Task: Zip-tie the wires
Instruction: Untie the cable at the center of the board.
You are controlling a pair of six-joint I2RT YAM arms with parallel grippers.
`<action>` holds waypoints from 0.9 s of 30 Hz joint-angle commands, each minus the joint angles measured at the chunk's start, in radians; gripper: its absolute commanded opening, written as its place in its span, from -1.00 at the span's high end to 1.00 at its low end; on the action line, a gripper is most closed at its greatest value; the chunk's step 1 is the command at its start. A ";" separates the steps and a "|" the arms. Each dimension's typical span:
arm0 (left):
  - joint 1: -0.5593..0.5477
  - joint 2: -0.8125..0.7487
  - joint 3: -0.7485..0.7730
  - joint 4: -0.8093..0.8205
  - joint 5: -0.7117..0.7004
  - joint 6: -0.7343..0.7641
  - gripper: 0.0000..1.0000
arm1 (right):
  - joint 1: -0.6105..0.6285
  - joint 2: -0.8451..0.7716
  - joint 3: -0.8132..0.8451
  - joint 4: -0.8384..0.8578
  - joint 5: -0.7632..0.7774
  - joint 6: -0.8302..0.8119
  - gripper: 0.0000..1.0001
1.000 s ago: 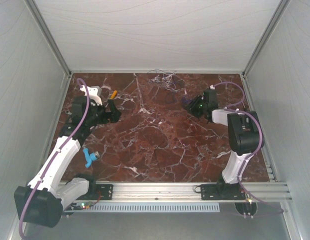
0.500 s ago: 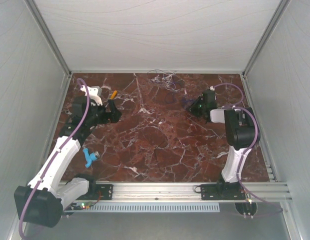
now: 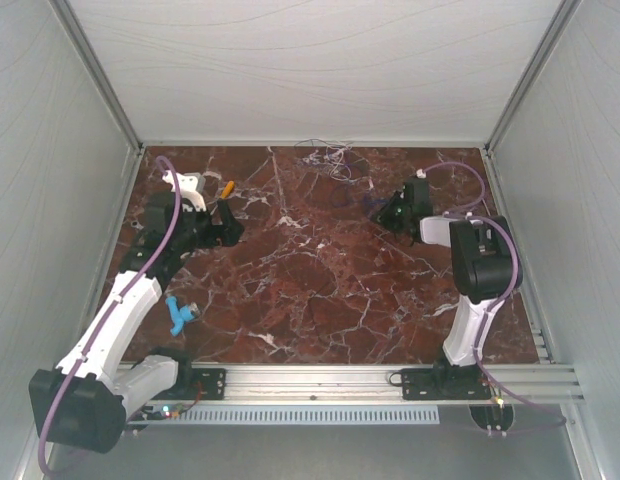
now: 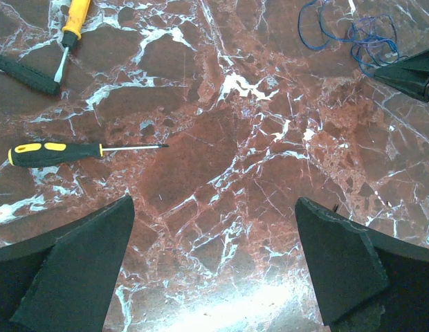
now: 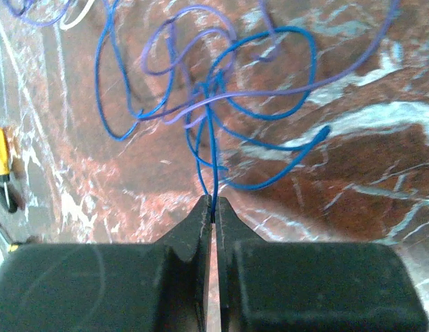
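A loose tangle of thin blue and purple wires (image 5: pixel 214 76) lies on the marble just ahead of my right gripper (image 5: pixel 213 202). The gripper is shut on one or two blue strands at its fingertips. In the top view this gripper (image 3: pixel 383 209) is at the right back of the table. The blue wires also show in the left wrist view (image 4: pixel 353 31). A second bundle of pale hair-thin wires (image 3: pixel 328 160) lies at the back edge. My left gripper (image 3: pixel 228 222) (image 4: pixel 214 207) is open and empty over bare marble on the left. I cannot make out the zip tie.
An orange-handled screwdriver (image 4: pixel 75 17) (image 3: pixel 226 187), a black-and-yellow screwdriver (image 4: pixel 52 152) and a black ribbed rod (image 4: pixel 24 72) lie by the left gripper. A blue piece (image 3: pixel 178 312) lies near the left arm. White walls enclose the table.
My right gripper has barely moved but has closed, with the blue wire in it. The left arm has not moved.
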 commanded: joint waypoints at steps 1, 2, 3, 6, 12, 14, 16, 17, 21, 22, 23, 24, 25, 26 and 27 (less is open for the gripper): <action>-0.005 0.004 0.026 0.013 0.018 0.007 -0.99 | 0.025 -0.108 0.083 -0.111 -0.072 -0.070 1.00; -0.005 0.003 0.026 0.014 0.019 0.008 -0.99 | 0.028 -0.125 0.108 -0.141 -0.094 -0.086 1.00; -0.005 0.002 0.026 0.014 0.022 0.008 -0.99 | 0.031 -0.142 0.125 -0.168 -0.116 -0.103 1.00; -0.006 0.002 0.027 0.013 0.029 0.008 -0.99 | 0.035 -0.181 0.178 -0.242 -0.197 -0.148 1.00; -0.011 -0.001 0.024 0.022 0.071 0.009 -0.98 | 0.046 -0.237 0.265 -0.329 -0.395 -0.181 1.00; -0.019 -0.001 0.022 0.029 0.096 0.013 -0.98 | 0.052 -0.262 0.286 -0.337 -0.459 -0.184 1.00; -0.026 -0.004 0.017 0.041 0.128 0.017 -0.97 | 0.059 -0.289 0.308 -0.339 -0.523 -0.195 1.00; -0.031 -0.005 0.015 0.046 0.138 0.018 -0.97 | 0.064 -0.307 0.321 -0.342 -0.543 -0.206 1.00; -0.050 -0.018 -0.008 0.086 0.160 0.011 -0.96 | 0.116 -0.342 0.419 -0.511 -0.342 -0.358 1.00; -0.054 -0.022 -0.017 0.101 0.172 0.008 -0.96 | 0.122 -0.341 0.447 -0.532 -0.359 -0.381 1.00; -0.061 -0.025 -0.026 0.120 0.184 0.002 -0.96 | 0.119 -0.341 0.450 -0.521 -0.430 -0.387 1.00; -0.071 -0.025 -0.034 0.141 0.197 -0.002 -0.96 | 0.117 -0.343 0.449 -0.506 -0.475 -0.382 1.00; -0.083 -0.026 -0.040 0.161 0.211 -0.005 -0.97 | 0.123 -0.344 0.449 -0.506 -0.472 -0.386 1.00; -0.097 -0.023 -0.043 0.180 0.221 -0.011 -0.97 | 0.134 -0.344 0.450 -0.516 -0.453 -0.410 1.00; -0.114 -0.020 -0.042 0.203 0.224 -0.019 -0.99 | 0.147 -0.347 0.449 -0.530 -0.428 -0.441 1.00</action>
